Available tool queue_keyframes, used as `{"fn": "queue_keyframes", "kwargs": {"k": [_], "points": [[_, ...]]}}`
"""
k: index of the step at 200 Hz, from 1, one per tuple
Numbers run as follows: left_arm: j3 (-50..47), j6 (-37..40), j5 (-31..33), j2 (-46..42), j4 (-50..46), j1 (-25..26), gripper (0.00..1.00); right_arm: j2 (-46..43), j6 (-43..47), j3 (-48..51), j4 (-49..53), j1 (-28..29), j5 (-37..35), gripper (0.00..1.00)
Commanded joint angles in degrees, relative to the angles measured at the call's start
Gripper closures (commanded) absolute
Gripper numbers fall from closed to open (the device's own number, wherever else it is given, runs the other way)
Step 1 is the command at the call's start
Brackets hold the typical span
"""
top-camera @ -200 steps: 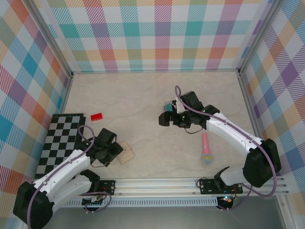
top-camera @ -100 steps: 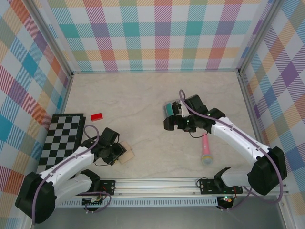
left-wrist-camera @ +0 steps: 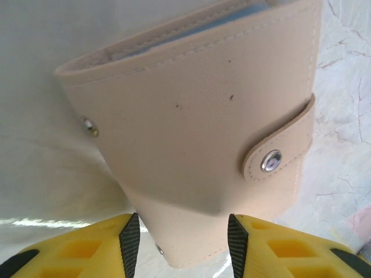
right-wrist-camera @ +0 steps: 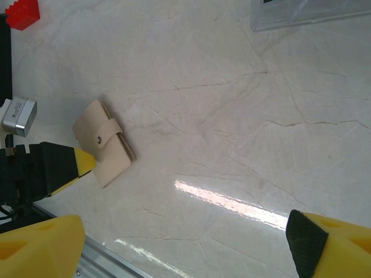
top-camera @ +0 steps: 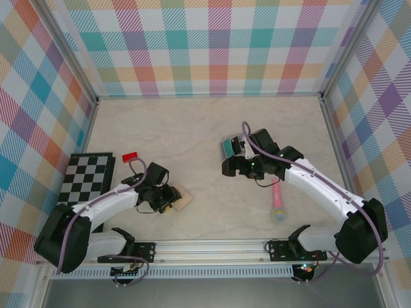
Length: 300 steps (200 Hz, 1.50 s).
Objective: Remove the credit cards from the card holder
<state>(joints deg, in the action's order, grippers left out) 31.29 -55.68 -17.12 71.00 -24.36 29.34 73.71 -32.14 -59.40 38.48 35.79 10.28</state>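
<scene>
The card holder (left-wrist-camera: 197, 133) is a tan leather wallet lying on the table, its snap strap fastened, also seen as the card holder (top-camera: 182, 199) near the front left and the card holder (right-wrist-camera: 103, 142). The credit cards are hidden. My left gripper (top-camera: 172, 196) is low at the wallet's near end; in the left wrist view the left gripper (left-wrist-camera: 182, 240) has its black pads (left-wrist-camera: 130, 237) pressed against both sides of the wallet's corner. My right gripper (top-camera: 230, 165) hovers mid-table, and the right gripper (right-wrist-camera: 185, 243) stands wide open with nothing between its fingers.
A clear plastic box (top-camera: 228, 148) with teal and black contents sits just behind the right gripper. A pink microphone-like toy (top-camera: 278, 200) lies at the front right. A checkered board (top-camera: 83, 186) lies at the left, with a small red block (top-camera: 130, 156) just to the right of its back corner.
My left gripper has slid right along the table and narrowed its jaws onto the card holder, which shifted right with it. The right gripper drifted slightly right and closed a little.
</scene>
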Motion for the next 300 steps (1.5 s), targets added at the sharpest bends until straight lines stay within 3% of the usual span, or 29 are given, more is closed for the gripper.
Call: {"fn": "queue_keyframes", "kwargs": {"k": [1,46,76,92,130,179,244,300], "points": [[4.07,4.03,-3.17,3.4,2.14,-1.45,0.56,2.81,-2.93,-3.38,-1.9,2.87,-2.62,0.1],[6.56,8.01,-4.0,0.97,-3.79,-7.63,0.53,15.61,-2.58,-10.06,-4.59,9.88,-2.14,0.22],[4.79,7.28,-8.28,-0.85,-1.14,-12.16,0.53,26.0,-2.43,-15.79,-7.25,12.64,2.73,0.32],[4.32,6.22,-7.66,-0.71,-0.11,-12.87,0.54,31.26,-2.62,-19.65,-7.54,13.94,5.07,0.4],[1.4,4.82,-7.13,-2.09,0.64,-13.61,0.53,37.5,-3.02,-23.79,-6.96,14.84,5.01,0.43],[-3.77,2.19,-8.57,-5.53,4.43,-13.7,0.49,42.0,-4.56,-25.24,-5.55,14.93,6.91,0.48],[-6.15,0.93,-12.89,-1.79,14.4,-13.7,0.5,44.21,-7.59,-23.21,-7.95,14.99,11.43,0.57],[-6.28,1.2,-13.99,1.91,17.3,-13.77,0.51,44.54,-10.39,-21.47,-9.5,15.02,12.23,0.61]]}}
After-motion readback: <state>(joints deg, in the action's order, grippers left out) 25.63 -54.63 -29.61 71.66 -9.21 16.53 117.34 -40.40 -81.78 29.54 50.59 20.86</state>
